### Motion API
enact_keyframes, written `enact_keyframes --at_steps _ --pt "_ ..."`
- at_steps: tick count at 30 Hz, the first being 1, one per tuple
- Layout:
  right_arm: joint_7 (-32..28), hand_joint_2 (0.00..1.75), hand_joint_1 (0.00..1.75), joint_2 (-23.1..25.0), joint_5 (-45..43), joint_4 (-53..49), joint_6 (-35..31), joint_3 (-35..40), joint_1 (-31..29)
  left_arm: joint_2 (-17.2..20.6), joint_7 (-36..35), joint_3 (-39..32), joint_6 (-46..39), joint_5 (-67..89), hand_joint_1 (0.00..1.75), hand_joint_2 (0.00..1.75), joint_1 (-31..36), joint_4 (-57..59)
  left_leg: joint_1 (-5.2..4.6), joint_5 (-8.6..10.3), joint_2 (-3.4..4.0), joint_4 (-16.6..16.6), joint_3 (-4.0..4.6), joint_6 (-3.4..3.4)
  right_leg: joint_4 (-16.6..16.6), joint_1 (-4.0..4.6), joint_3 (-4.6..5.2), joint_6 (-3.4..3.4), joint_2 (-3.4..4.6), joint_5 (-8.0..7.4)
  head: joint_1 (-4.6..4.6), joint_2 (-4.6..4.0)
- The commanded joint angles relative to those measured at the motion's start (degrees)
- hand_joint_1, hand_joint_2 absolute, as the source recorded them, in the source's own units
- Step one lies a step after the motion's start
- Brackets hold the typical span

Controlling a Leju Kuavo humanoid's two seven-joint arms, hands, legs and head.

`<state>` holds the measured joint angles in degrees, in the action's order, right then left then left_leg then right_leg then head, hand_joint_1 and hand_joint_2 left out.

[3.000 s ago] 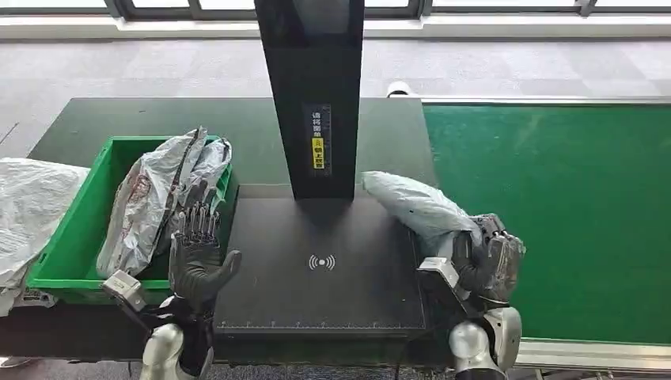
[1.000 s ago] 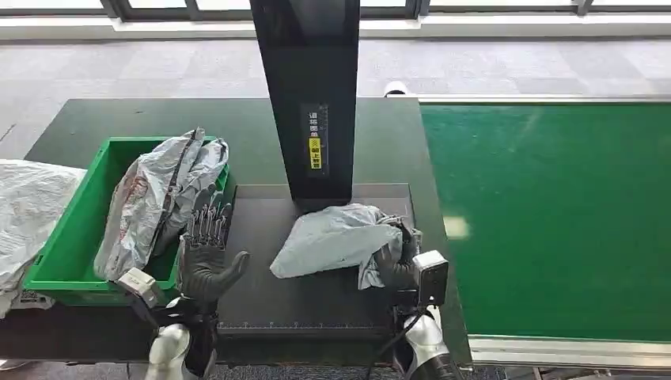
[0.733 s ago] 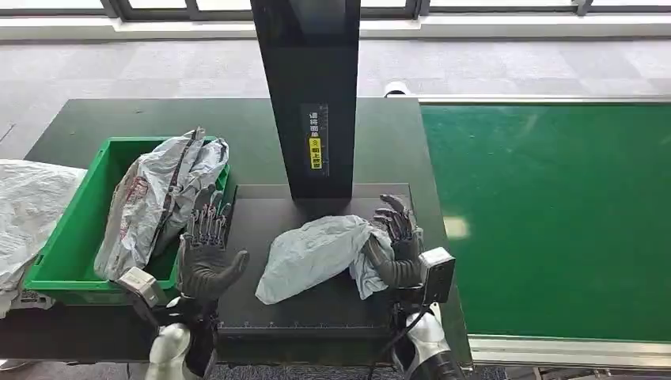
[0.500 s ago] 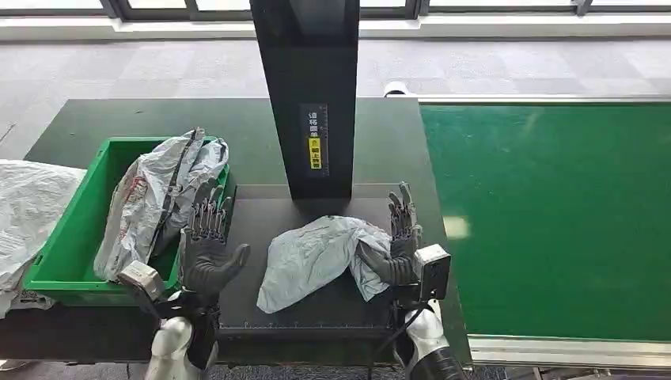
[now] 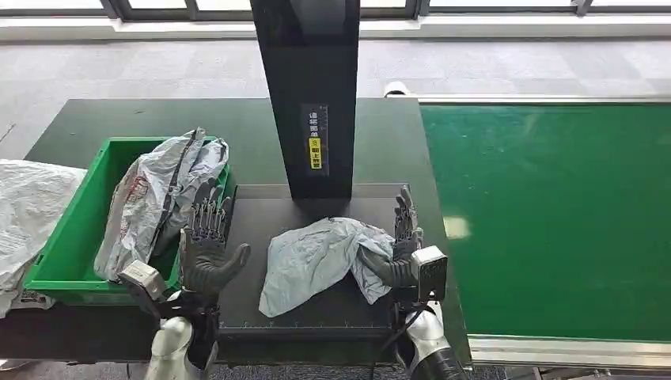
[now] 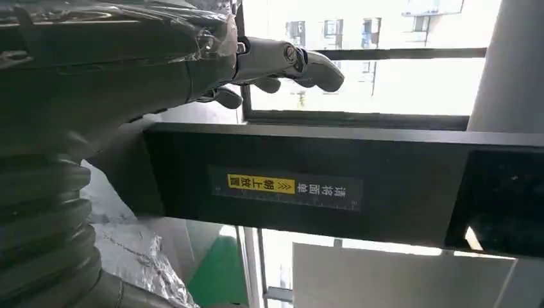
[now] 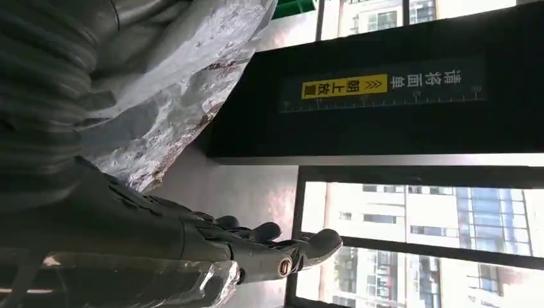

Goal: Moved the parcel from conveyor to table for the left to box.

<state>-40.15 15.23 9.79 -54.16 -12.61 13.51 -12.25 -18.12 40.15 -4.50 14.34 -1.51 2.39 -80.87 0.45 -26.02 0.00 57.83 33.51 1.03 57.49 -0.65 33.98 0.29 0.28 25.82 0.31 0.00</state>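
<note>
With your right hand (image 5: 402,241) spread and seemingly released, lift it away from the crumpled grey plastic parcel (image 5: 316,257) beside the black post (image 5: 311,95), leaving your open-fingered left hand (image 5: 207,249) room to grasp.

Daylight enters through the windows (image 5: 475,6) along the far wall; head view is evenly bright and sharp, shadows soft. A pale glare patch lies on the conveyor belt (image 5: 454,227). Both wrist views are backlit: window panes (image 6: 365,83) blown out to white, the black column (image 7: 385,109) underexposed, near parts dim and soft.
</note>
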Motion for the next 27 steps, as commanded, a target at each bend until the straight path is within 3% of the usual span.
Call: enact_keyframes --at_steps 1,13,14,20,27 --pt "0.2 1.75 0.00 -1.7 -1.4 -7.8 -2.5 -4.9 2.4 -0.3 -0.2 4.9 -0.9 5.1 0.00 1.75 1.5 1.3 0.02 0.02 -0.30 0.0 0.01 -0.06 -0.1 0.03 -0.13 0.01 -0.32 0.05 0.00 0.00" --pt "0.2 1.75 0.00 -1.7 -1.4 -9.0 -3.2 -4.9 2.8 0.3 -0.2 6.0 -1.0 6.7 0.00 1.75 1.7 1.9 -0.02 0.01 -0.15 0.0 0.00 -0.04 0.0 -0.02 -0.09 0.00 -0.16 0.02 0.00 0.00" --pt "0.2 1.75 0.00 -2.1 -1.8 -11.8 -4.5 -4.9 3.9 2.1 -0.2 9.2 -3.1 13.4 0.00 1.75 2.4 4.5 -0.01 0.02 -0.17 -0.1 -0.03 -0.05 -0.1 0.00 -0.14 0.00 -0.19 0.02 0.00 0.00" --pt "0.2 1.75 0.00 -2.5 -1.1 -14.6 -5.2 -6.1 5.4 3.0 -3.4 12.7 -15.1 32.9 0.00 1.75 5.2 16.4 -0.05 0.10 -0.40 -0.2 -0.16 -0.08 -0.2 -0.04 -0.33 0.01 -0.41 0.02 0.00 0.00" --pt "0.2 1.75 0.00 -2.0 -0.2 -14.9 -5.7 -6.3 5.9 2.5 -7.8 11.8 -19.5 39.3 0.00 1.75 6.0 20.1 -0.03 0.02 -0.18 -0.1 -0.08 -0.04 -0.1 -0.07 -0.17 -0.01 -0.18 0.01 0.02 0.00"
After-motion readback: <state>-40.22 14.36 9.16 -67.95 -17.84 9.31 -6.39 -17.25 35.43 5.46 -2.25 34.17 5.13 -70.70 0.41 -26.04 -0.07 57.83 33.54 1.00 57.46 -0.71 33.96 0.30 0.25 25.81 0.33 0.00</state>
